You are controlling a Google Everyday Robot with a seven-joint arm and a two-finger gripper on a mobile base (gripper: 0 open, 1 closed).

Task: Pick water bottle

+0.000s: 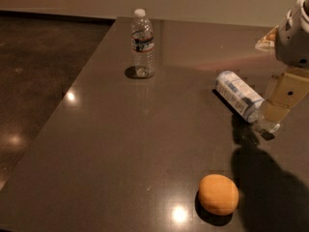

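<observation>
The water bottle [143,43] stands upright at the back of the dark table, left of centre. It is slim and clear, with a white cap and a narrow dark label band. My gripper [273,116] hangs at the right edge of the view, far to the right of the water bottle and nearer to me. In the view it shows just beside the near end of a wider bottle [238,96] with a pale blue-and-white label, which lies on its side. I cannot tell whether the gripper touches that bottle.
An orange [218,194] lies near the front of the table [120,144]. One of my gripper's fingers shows at the back right, partly behind the arm. The table's left edge runs diagonally, with dark floor [38,71] beyond it.
</observation>
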